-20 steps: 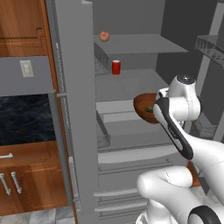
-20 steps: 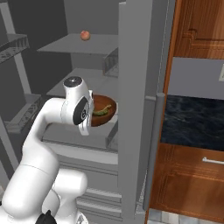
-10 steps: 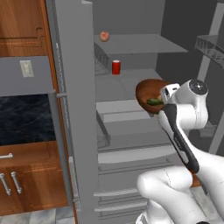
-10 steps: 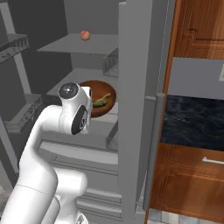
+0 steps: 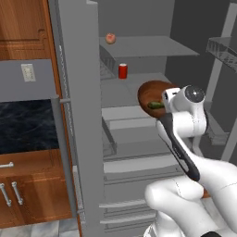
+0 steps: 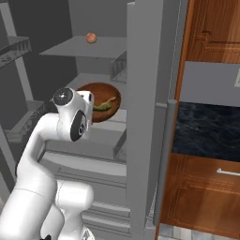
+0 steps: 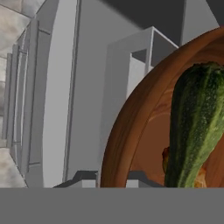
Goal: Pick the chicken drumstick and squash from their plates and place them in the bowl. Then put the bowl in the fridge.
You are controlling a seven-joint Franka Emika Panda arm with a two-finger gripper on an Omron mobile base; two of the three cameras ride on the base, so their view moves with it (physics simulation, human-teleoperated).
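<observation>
Wooden and reddish-brown, the bowl [image 7: 131, 131] is sitting right in front of the gripper [image 7: 111, 178]. The two small dark tips are pinching the bowl's rim between them, one on each side of the edge, so the jaws are pressed nearly together on the thin rim.

Inside the bowl, the dark green squash [image 7: 192, 127] is lying long-ways, and a bit of the orange chicken drumstick [image 7: 199, 177] is peeking out under it.

The bowl looks hard and stiff, so it is not going to bend. It is being held by one edge only, so the far side is pulling down. The smooth rim could slip between the tips. The squash is long and bumpy, so it could roll if the bowl tips. My guess is that keeping the bowl flat and moving slowly is the safe way, and the rim is the only good place to hold.

From the base views, the bowl [image 5: 155, 95] is hanging inside the open fridge [image 6: 143, 112], above a grey shelf. A red can [image 5: 122, 71] is standing further back than the bowl, on a shelf. A small round fruit [image 5: 110, 38] is resting higher than the bowl, on the top shelf.
</observation>
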